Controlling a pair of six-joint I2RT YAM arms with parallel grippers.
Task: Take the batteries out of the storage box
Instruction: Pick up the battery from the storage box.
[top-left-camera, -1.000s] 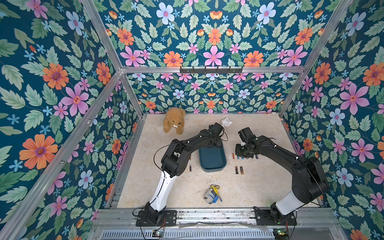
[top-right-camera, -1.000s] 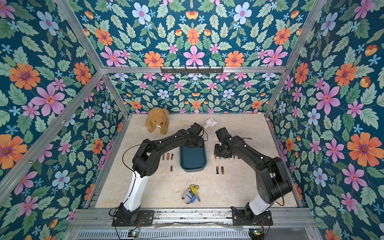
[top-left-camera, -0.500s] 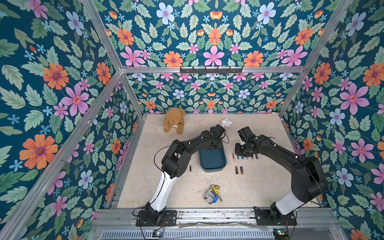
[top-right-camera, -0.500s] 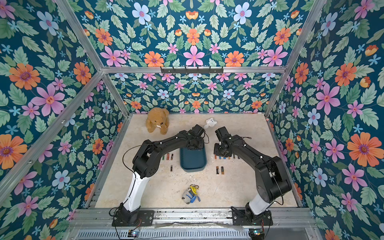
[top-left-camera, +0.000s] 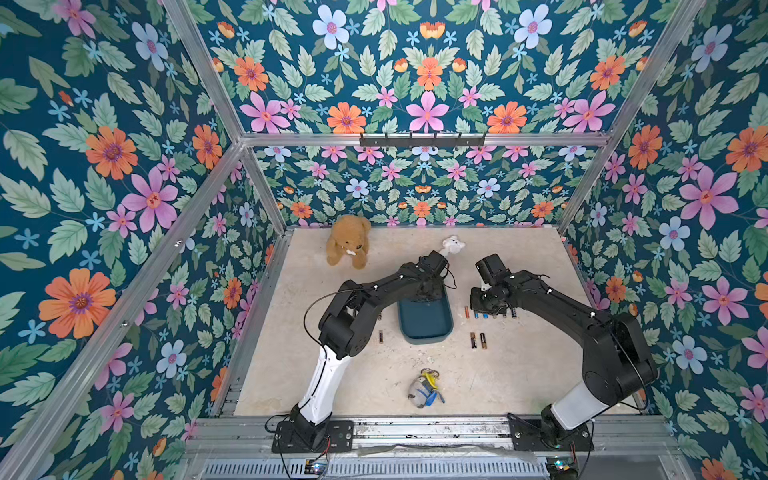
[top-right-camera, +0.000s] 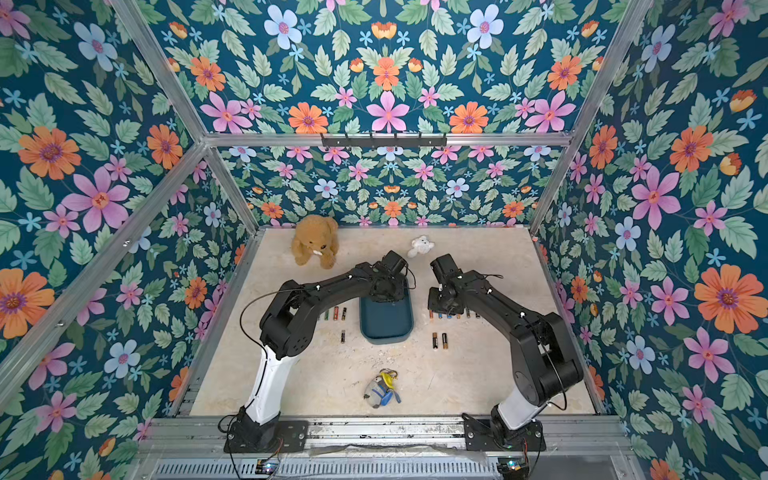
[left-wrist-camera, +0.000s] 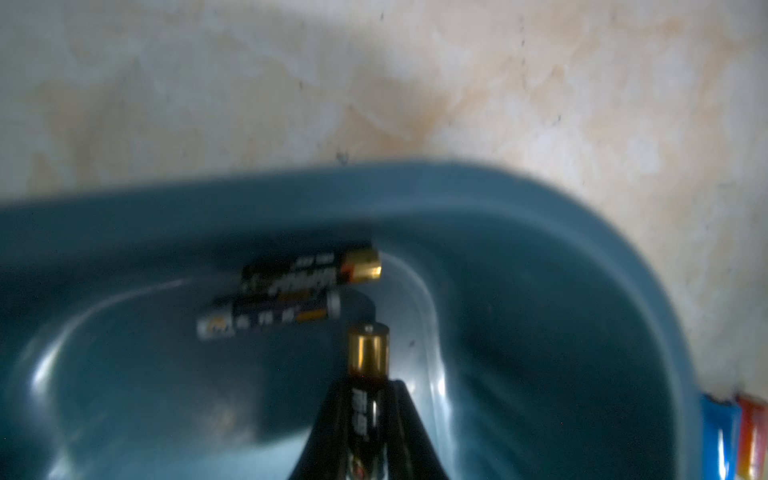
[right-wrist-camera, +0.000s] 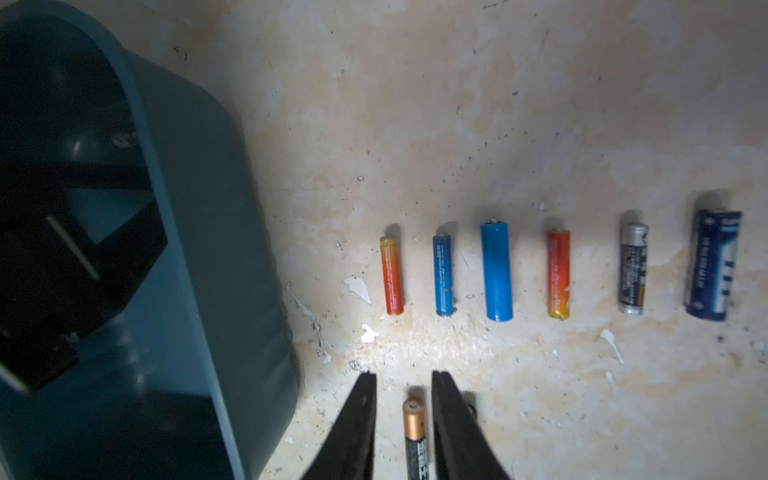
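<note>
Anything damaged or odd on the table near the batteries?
The beige marbled tabletop is chipped, with white patches between the dark teal plastic storage box and the row of loose batteries. One slim orange battery has a scuffed wrapper.

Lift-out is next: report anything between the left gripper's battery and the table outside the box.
Only the low wall of the storage box stands between the gripped battery and the table. Two loose batteries lie nearby inside, likely clear of a lift.

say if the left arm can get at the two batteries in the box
Probably not yet: the left gripper is shut on a battery. The two batteries lie ahead in the box, uncovered.
</note>
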